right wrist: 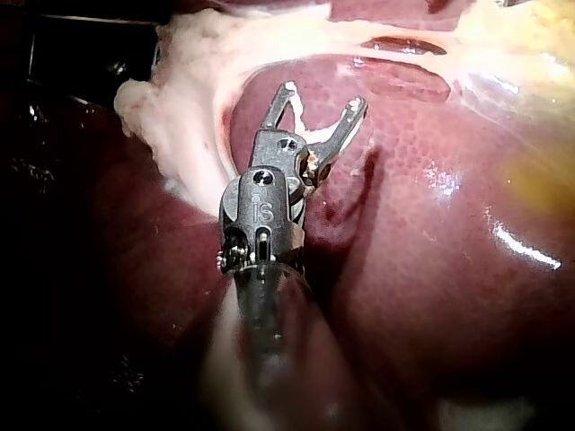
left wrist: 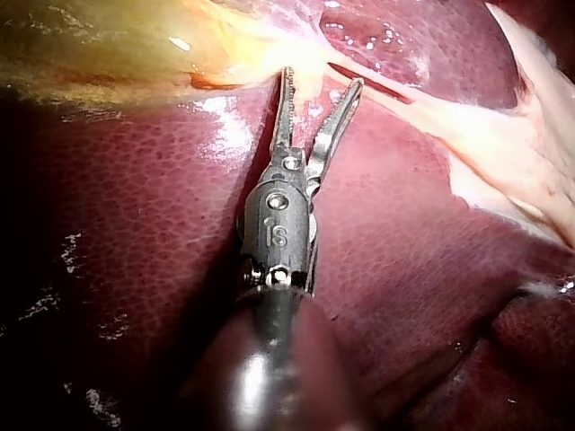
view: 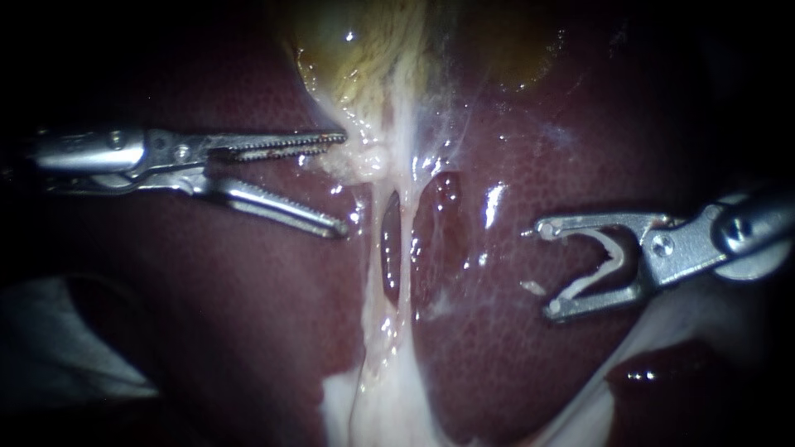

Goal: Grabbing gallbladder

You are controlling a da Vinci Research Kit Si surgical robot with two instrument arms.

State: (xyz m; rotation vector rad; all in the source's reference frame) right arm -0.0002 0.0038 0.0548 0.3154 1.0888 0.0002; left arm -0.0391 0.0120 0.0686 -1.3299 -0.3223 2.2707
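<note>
The yellowish gallbladder [view: 373,50] lies at the top centre of the endoscope view, its pale neck [view: 368,157] running down into whitish tubes [view: 397,248]. My left instrument [view: 344,182] comes in from the left with toothed jaws open; the upper jaw tip is at the neck tissue, the lower jaw over the liver. In the left wrist view the same instrument [left wrist: 322,83] stands open just before the gallbladder [left wrist: 108,45]. My right instrument [view: 542,269] hovers open over the liver [view: 513,331], holding an open white clip, as the right wrist view also shows it [right wrist: 319,97].
Dark red liver [view: 207,314] fills most of the view on both sides of the pale tissue strand [view: 381,389]. White fatty tissue [right wrist: 180,117] lies beside my right instrument. A pale cloth-like surface [view: 50,348] shows at lower left.
</note>
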